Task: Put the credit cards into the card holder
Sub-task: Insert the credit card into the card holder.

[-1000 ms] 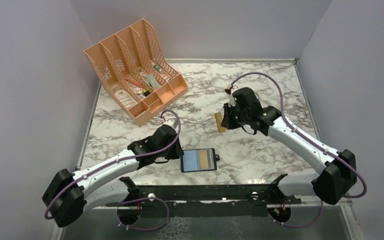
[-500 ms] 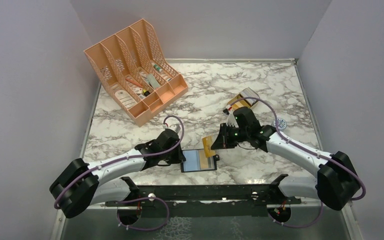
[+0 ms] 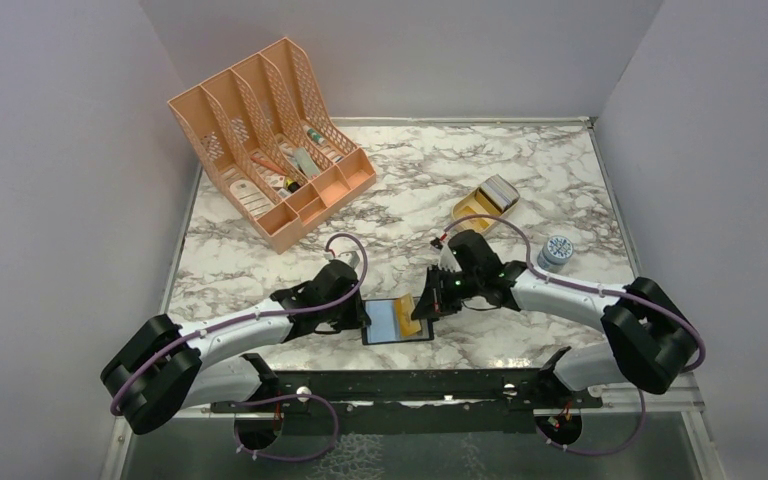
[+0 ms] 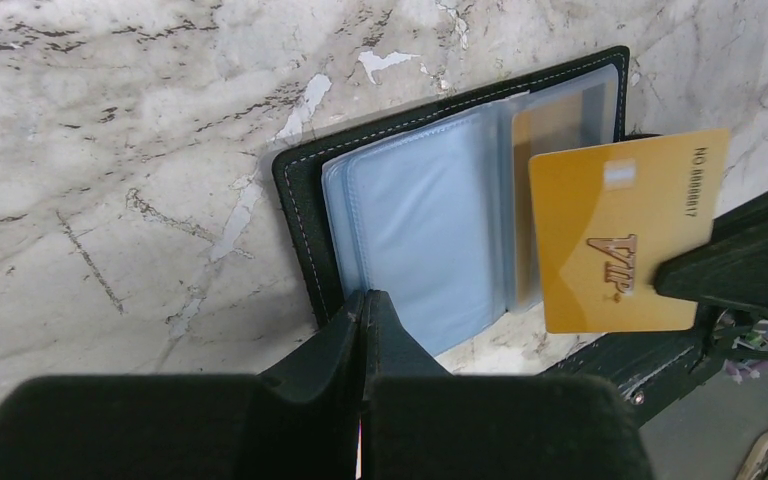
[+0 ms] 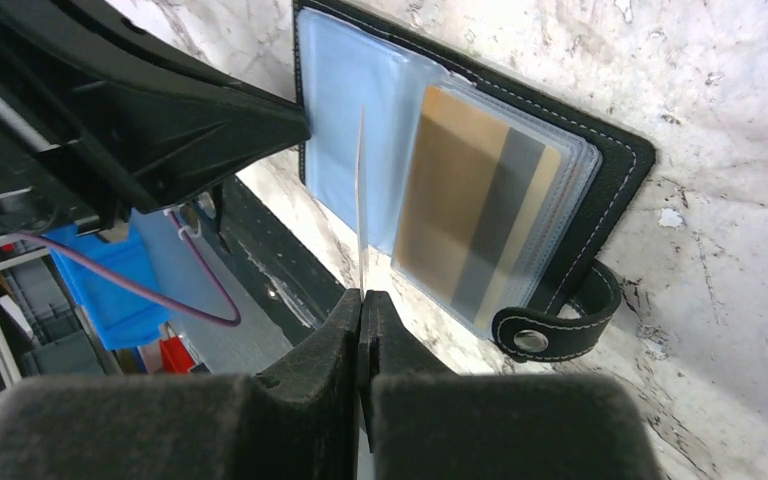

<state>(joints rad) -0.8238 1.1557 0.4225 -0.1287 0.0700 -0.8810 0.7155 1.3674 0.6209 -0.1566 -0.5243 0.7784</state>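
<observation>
Moved in: your right gripper [image 5: 360, 302], pinching the gold VIP card [image 4: 620, 240] above the open card holder [image 4: 298, 215]. Your left gripper [image 4: 363, 305] is pressed together at its edge.

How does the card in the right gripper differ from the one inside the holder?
The right gripper holds the gold card lifted over the card holder; the stored card lies flat in a clear sleeve. The gold card shows VIP lettering, the stored card a dark stripe. Both look gold-toned.

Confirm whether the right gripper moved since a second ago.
Yes: the right gripper, with its gold card, came toward the near table edge, ending over the card holder.
</observation>
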